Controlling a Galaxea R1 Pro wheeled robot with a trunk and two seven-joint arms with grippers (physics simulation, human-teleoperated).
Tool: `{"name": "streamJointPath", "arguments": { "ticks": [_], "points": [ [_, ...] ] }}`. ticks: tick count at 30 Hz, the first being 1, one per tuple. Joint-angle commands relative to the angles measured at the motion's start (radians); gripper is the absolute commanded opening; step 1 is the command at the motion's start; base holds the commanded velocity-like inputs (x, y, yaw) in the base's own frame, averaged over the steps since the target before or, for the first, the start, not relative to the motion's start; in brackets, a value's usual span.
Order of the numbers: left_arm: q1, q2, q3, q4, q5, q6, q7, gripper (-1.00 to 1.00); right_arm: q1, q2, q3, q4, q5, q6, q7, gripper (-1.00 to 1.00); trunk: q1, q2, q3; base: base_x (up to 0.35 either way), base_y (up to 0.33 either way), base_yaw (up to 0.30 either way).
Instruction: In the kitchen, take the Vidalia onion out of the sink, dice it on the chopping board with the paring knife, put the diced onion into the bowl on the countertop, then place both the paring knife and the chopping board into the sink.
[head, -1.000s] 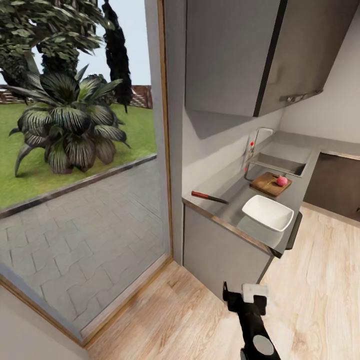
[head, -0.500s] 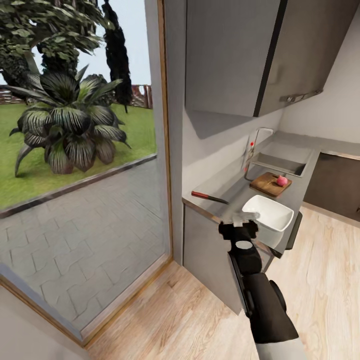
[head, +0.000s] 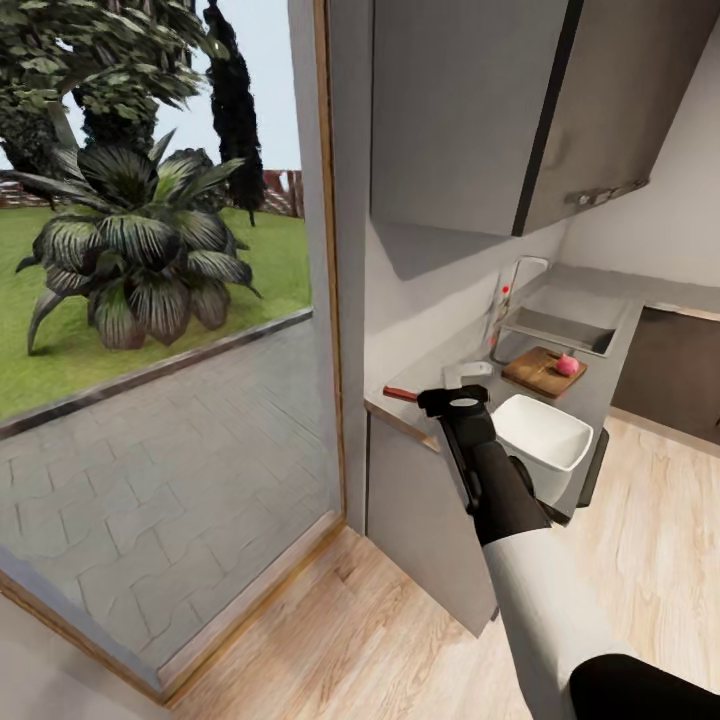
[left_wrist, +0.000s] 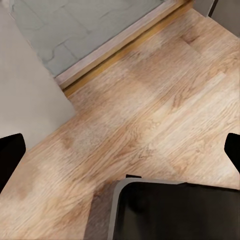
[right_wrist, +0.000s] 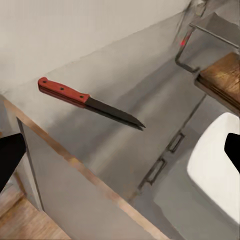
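The robot's right arm reaches over the near end of the grey countertop (head: 470, 350), its right gripper (head: 462, 372) spread wide and holding nothing above the paring knife (right_wrist: 89, 102), which lies flat on the worktop with its red handle toward the wall; the white bowl (head: 543, 443) sits near the front edge beside the arm. Beyond it the chopping board (head: 541, 369) carries the pinkish onion (head: 567, 366), just before the sink (head: 560, 328) and its tap (head: 508, 295); the left gripper (left_wrist: 120, 150) hangs with fingers parted over the wooden floor (left_wrist: 150, 115).
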Motion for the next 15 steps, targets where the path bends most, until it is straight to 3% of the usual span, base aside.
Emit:
{"name": "streamJointPath", "arguments": {
  "ticks": [1, 15],
  "points": [
    [0.0, -0.002, 0.007, -0.001, -0.007, -0.001, -0.007, 1.0, -0.008, 0.0, 0.001, 0.013, -0.009, 0.005, -0.001, 1.0, 0.001, -0.002, -0.002, 0.302, 0.0, 0.0],
    [0.0, -0.002, 0.007, 0.001, -0.007, -0.001, -0.007, 1.0, -0.011, 0.0, -0.001, 0.032, -0.021, -0.004, 0.002, 1.0, 0.001, -0.002, -0.002, 0.316, -0.033, 0.0]
  ]
}}
